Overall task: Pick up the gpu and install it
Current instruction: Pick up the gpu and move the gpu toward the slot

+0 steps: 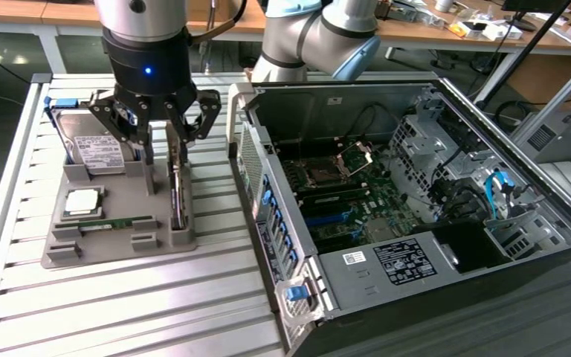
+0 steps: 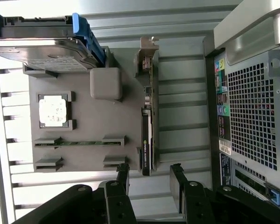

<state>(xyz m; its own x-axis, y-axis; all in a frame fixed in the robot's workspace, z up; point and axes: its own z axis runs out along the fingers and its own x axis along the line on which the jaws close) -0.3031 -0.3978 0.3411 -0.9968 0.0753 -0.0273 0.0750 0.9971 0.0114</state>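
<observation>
Gpu stands on its long edge in a slot of the grey tray, on the side nearest the open case, with its metal bracket at the end towards the hard drive. I judge it light and stiff but fragile: a thin board with exposed parts and a bare edge connector, so I'd want little squeeze and no twisting. Its flat faces look smooth and could slip under a loose pinch. The place to take hold, as I read it, is across the two broad faces along the upper edge, clear of the bracket and the connector. My gripper hangs right over it, fingers spread wide, one to either side of the board. In the wrist view I see a gap on both sides, so they hold nothing and touch nothing.
</observation>
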